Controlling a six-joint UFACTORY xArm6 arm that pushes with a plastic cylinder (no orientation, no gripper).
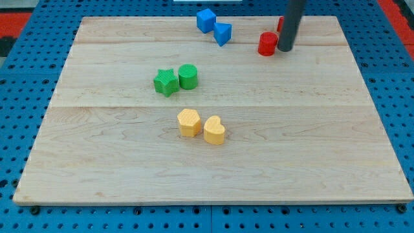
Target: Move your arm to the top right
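My dark rod comes down from the view's top right, and my tip (285,48) rests on the wooden board (213,168) near its top right. A red cylinder (267,44) sits just left of my tip, touching or nearly touching it. Another red block (281,24) is mostly hidden behind the rod. A blue cube (206,20) and a blue triangular block (222,33) lie at the top centre, left of my tip.
A green star (166,82) and a green cylinder (188,76) sit side by side left of centre. A yellow hexagonal block (189,122) and a yellow heart (214,130) lie near the middle. A blue pegboard (394,97) surrounds the board.
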